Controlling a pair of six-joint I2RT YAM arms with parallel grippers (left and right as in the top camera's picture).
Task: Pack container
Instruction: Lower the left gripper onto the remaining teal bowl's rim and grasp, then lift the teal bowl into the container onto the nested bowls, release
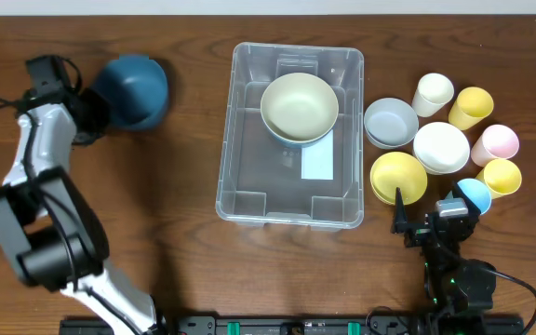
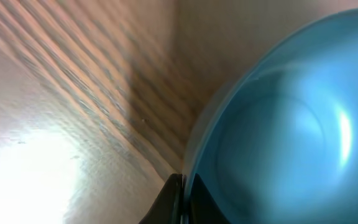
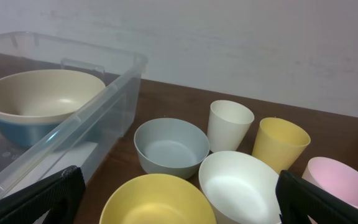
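The clear container (image 1: 226,140) stands mid-table, with a white label (image 1: 317,161) on its bottom. At its far end rests a beige bowl (image 1: 299,105), blue on the underside. A dark blue bowl (image 1: 133,90) is held above the table at the far left. My left gripper (image 1: 96,116) is shut on its rim. The left wrist view shows the two fingers (image 2: 184,180) pinching the edge of that blue bowl (image 2: 291,124). My right gripper (image 1: 433,207) stands open low over a yellow bowl (image 1: 398,177), apart from it.
Right of the container (image 3: 104,93) stand the yellow bowl (image 3: 157,202), a white bowl (image 3: 244,186), a grey bowl (image 3: 171,146), a white cup (image 3: 230,124), a yellow cup (image 3: 279,144) and a pink cup (image 3: 340,180). A light blue cup (image 1: 474,195) and another yellow cup (image 1: 502,176) stand nearer.
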